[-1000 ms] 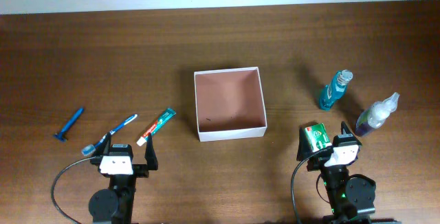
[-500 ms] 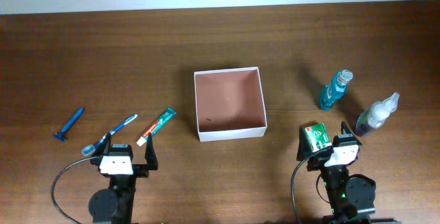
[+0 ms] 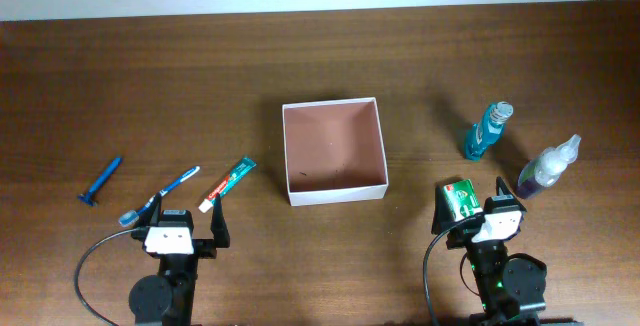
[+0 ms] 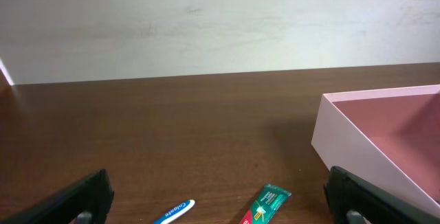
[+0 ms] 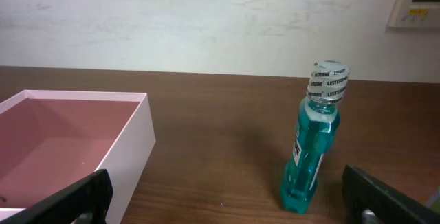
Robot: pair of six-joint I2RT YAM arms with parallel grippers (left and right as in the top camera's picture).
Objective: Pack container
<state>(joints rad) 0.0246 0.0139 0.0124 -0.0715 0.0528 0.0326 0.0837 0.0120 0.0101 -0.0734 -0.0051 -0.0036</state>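
The container [image 3: 337, 193], a square white-walled box with a reddish-brown inside, stands empty at the table's middle. It also shows in the left wrist view [image 4: 347, 145] and the right wrist view [image 5: 127, 157]. A green toothpaste tube [image 3: 228, 185], a blue toothbrush [image 3: 160, 195] and a blue razor [image 3: 100, 181] lie to its left. My left gripper [image 3: 176, 220] is open and empty just in front of the tube [image 4: 265, 205] and brush [image 4: 173, 212]. My right gripper [image 3: 468, 209] is open, near the front edge.
A teal mouthwash bottle [image 3: 487, 130] stands right of the container, seen upright in the right wrist view [image 5: 313, 148]. A clear purple bottle [image 3: 548, 166] stands further right. A small green carton [image 3: 461, 198] lies between my right gripper's fingers in the overhead view.
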